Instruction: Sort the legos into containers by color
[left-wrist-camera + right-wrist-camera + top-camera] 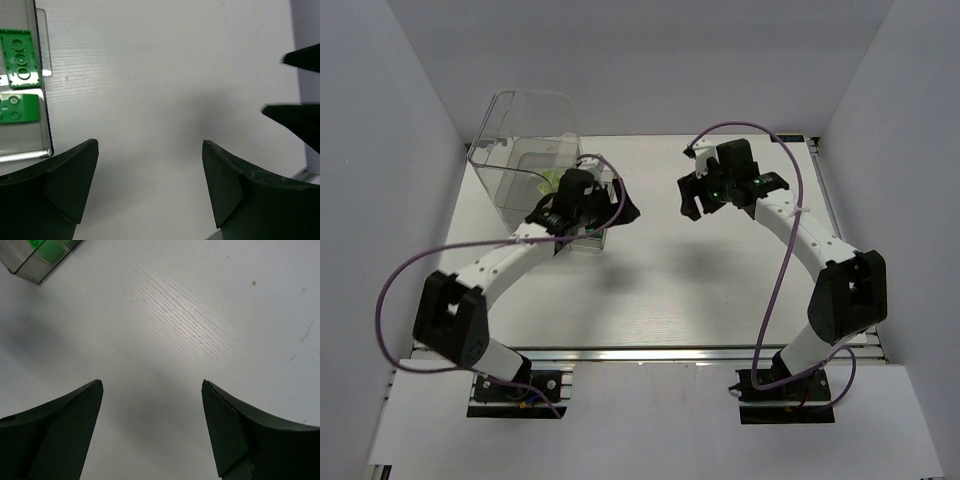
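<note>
- the bin (525,110) stands at the far left of the table (720,290), close to its back and left edges.
- green bricks (18,57) lie inside the bin, seen through its clear wall.
- left gripper (150,145): jaws wide apart and holding nothing, just right of the bin's corner.
- right gripper (152,382): jaws apart and holding nothing, over tabletop well apart from the bin.
- open tabletop spans the gap between the grippers and runs to the near edge.

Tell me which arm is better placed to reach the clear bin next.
Left. The left end effector hangs open right beside the clear bin, with green bricks inside showing in its wrist view. The right end effector, also open, is over bare table, farther from the bin.
</note>
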Controlling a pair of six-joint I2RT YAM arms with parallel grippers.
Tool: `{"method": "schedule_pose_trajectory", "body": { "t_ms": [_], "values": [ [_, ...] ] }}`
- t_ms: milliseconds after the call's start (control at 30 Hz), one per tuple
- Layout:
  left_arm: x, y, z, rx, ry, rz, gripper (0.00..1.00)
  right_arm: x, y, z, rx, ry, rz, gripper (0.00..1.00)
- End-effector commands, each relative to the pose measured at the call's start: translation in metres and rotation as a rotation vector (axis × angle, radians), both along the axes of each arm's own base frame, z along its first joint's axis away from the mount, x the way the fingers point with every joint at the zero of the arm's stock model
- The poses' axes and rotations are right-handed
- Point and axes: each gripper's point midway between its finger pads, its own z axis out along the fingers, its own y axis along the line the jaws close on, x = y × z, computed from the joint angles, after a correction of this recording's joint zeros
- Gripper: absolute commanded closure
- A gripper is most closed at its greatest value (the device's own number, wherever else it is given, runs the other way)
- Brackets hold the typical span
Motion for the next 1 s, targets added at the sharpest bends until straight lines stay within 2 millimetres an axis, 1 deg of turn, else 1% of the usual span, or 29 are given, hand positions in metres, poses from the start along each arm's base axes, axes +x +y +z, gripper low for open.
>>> {"method": "schedule_pose_trajectory", "body": {
  "t_ms": [0,33,67,100,200,233,300,333,367,433,467,500,533,567,600,633,667,700,733,800,833,867,933,967],
  "values": [
    [0.032,-0.005,-0.006,0.115,-0.027,-0.010,0.06,0.005,-0.015,0.022,0.006,-0.081,-0.025,0.11],
    [0.041,-0.005,-0.012,0.151,-0.024,-0.005,0.06,0.003,-0.018,0.020,0.008,-0.073,-0.036,0.11],
    [0.047,-0.002,-0.021,0.192,0.000,0.009,0.06,0.005,-0.026,0.019,0.010,-0.071,-0.057,0.11],
    [0.062,-0.008,-0.031,0.231,0.011,0.021,0.06,0.002,-0.028,0.019,0.016,-0.070,-0.061,0.11],
    [0.078,-0.007,-0.053,0.309,0.045,0.029,0.06,0.001,-0.037,0.021,0.028,-0.069,-0.090,0.11],
    [0.090,-0.011,-0.063,0.337,0.049,0.025,0.06,0.000,-0.039,0.019,0.030,-0.066,-0.096,0.11],
    [0.098,-0.007,-0.078,0.392,0.076,0.039,0.10,0.002,-0.045,0.019,0.031,-0.064,-0.115,0.11],
    [0.107,-0.008,-0.087,0.421,0.082,0.046,0.14,0.001,-0.046,0.018,0.033,-0.061,-0.118,0.11],
    [0.107,-0.004,-0.095,0.453,0.108,0.051,0.17,0.003,-0.050,0.018,0.035,-0.059,-0.131,0.11],
    [0.115,0.006,-0.100,0.515,0.113,0.097,0.27,0.001,-0.050,0.016,0.040,-0.051,-0.126,0.11],
    [0.118,0.010,-0.103,0.543,0.120,0.110,0.34,0.001,-0.053,0.015,0.042,-0.045,-0.133,0.11],
    [0.122,0.018,-0.104,0.583,0.112,0.142,0.39,0.000,-0.052,0.013,0.043,-0.040,-0.132,0.11],
    [0.123,0.023,-0.104,0.613,0.113,0.156,0.44,0.000,-0.051,0.012,0.049,-0.034,-0.128,0.11],
    [0.123,0.029,-0.106,0.646,0.120,0.175,0.54,0.001,-0.054,0.010,0.051,-0.028,-0.136,0.11],
    [0.124,0.035,-0.107,0.672,0.124,0.197,0.58,0.000,-0.053,0.009,0.053,-0.021,-0.133,0.11],
    [0.122,0.048,-0.108,0.728,0.132,0.239,0.61,0.000,-0.053,0.009,0.061,-0.018,-0.131,0.11],
    [0.121,0.053,-0.109,0.753,0.136,0.254,0.62,0.001,-0.054,0.007,0.062,-0.009,-0.135,0.11],
    [0.120,0.058,-0.114,0.781,0.143,0.263,0.63,0.001,-0.051,0.007,0.066,-0.007,-0.127,0.11],
    [0.121,0.069,-0.112,0.825,0.137,0.311,0.63,0.001,-0.051,0.007,0.071,-0.001,-0.125,0.11],
    [0.118,0.082,-0.113,0.881,0.152,0.360,0.63,0.002,-0.051,0.005,0.075,0.011,-0.125,0.11],
    [0.115,0.093,-0.113,0.932,0.155,0.397,0.63,0.003,-0.050,0.004,0.078,0.016,-0.120,0.11],
    [0.114,0.097,-0.112,0.948,0.157,0.413,0.62,0.004,-0.050,0.002,0.078,0.025,-0.122,0.11],
    [0.115,0.111,-0.118,0.972,0.183,0.453,0.60,0.006,-0.049,0.002,0.081,0.027,-0.117,0.11],
    [0.112,0.116,-0.119,1.001,0.193,0.466,0.60,0.006,-0.049,0.001,0.081,0.032,-0.117,0.11]
  ]
}}
